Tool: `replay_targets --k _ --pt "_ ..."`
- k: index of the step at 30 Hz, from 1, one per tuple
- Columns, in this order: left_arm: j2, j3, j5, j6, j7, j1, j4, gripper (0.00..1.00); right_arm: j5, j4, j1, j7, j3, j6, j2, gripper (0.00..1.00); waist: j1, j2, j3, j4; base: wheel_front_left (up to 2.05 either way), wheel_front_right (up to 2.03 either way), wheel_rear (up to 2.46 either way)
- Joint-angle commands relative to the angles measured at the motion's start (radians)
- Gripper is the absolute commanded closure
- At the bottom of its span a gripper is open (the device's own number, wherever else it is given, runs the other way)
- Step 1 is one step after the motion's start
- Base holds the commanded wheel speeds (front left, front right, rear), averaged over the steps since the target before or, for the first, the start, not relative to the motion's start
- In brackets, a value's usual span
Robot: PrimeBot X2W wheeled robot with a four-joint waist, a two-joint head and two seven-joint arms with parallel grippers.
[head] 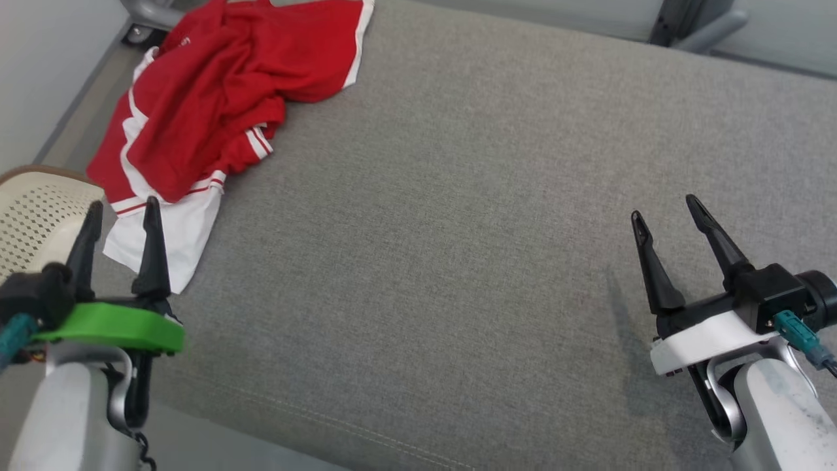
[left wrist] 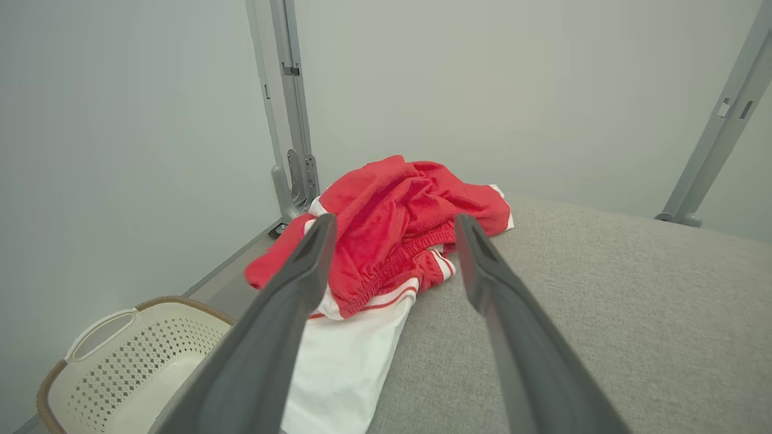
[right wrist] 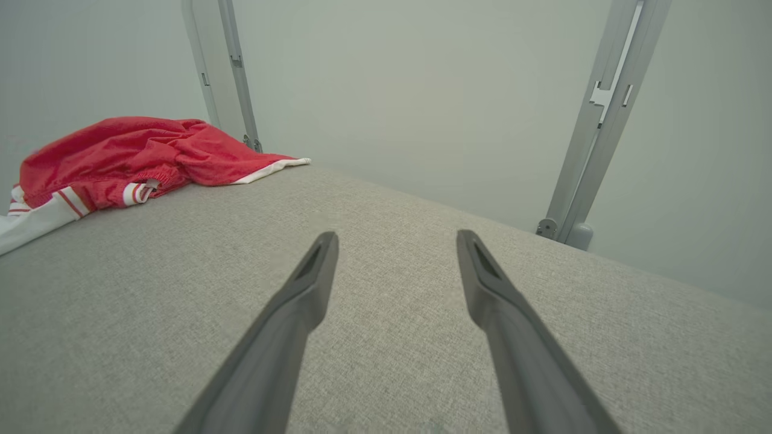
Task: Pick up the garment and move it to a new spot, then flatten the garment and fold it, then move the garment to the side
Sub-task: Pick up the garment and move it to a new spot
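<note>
Garment (head: 209, 98): red cloth with white panels and striped trim, crumpled at the far left corner of the grey fabric counter (head: 458, 229), with a white part draped over the left edge. The left wrist view adds its gathered elastic band and a cream perforated basket (left wrist: 120, 361) below. Left gripper (head: 124, 203): jaws spread wide, empty, near the garment. Right gripper (head: 664, 206): jaws spread wide, empty, well apart from it.

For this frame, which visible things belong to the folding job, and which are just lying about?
Job: crumpled red-and-white garment; grey fabric work surface; open left gripper; open right gripper.
Lying about: cream perforated plastic basket; grey metal frame posts.
</note>
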Motion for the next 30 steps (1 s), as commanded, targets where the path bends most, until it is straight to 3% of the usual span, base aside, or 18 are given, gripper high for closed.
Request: replay_targets --k 1,4,5,10,18,24,26,27,30 --pt "0.038 -0.015 -0.02 -0.003 0.0 -0.059 0.029 0.0 -0.006 -0.015 -0.025 -0.003 0.001 0.0 -0.012 0.0 0.0 0.0036 0.235 -0.127 0.0 0.0 0.0" --pt "0.113 -0.062 -0.092 -0.003 0.0 -0.157 0.116 0.0 -0.003 -0.041 -0.038 -0.003 0.009 0.0 -0.026 0.0 0.0 0.0036 0.28 -0.155 0.0 0.0 0.0" --pt "0.113 -0.062 -0.092 -0.003 0.0 -0.157 0.116 0.0 -0.003 -0.041 -0.038 -0.003 0.009 0.0 -0.026 0.0 0.0 0.0036 0.28 -0.155 0.0 0.0 0.0" --pt "0.223 -0.137 -0.259 -0.003 0.0 -0.3 0.288 0.0 0.0 -0.093 -0.05 -0.003 0.017 0.0 -0.045 0.0 0.0 0.0036 0.341 -0.2 0.0 0.0 0.0" --pt "0.273 -0.225 -0.43 -0.003 0.0 -0.421 0.471 0.0 -0.006 -0.151 -0.023 -0.003 0.027 0.0 -0.073 0.0 0.0 0.0036 0.392 -0.214 0.0 0.0 0.0" --pt "0.276 -0.264 -0.467 -0.003 0.0 -0.474 0.553 0.0 -0.003 -0.161 0.0 -0.001 0.028 -0.001 -0.091 0.0 0.0 0.0036 0.397 -0.208 0.0 0.0 0.0" --pt "0.277 -0.271 -0.469 -0.003 0.0 -0.481 0.566 0.71 -0.003 -0.159 0.008 -0.001 0.027 -0.001 -0.093 0.0 0.0 0.0036 0.391 -0.203 0.0 0.0 0.0" --pt "0.277 -0.268 -0.465 -0.003 0.0 -0.484 0.568 1.0 -0.003 -0.157 0.012 -0.001 0.026 -0.001 -0.092 0.0 0.0 0.0036 0.385 -0.2 0.0 0.0 0.0" --pt "0.274 -0.268 -0.458 -0.003 0.0 -0.487 0.55 1.0 -0.002 -0.149 0.019 -0.001 0.03 -0.001 -0.082 0.0 0.0 0.0036 0.364 -0.189 0.0 0.0 0.0"
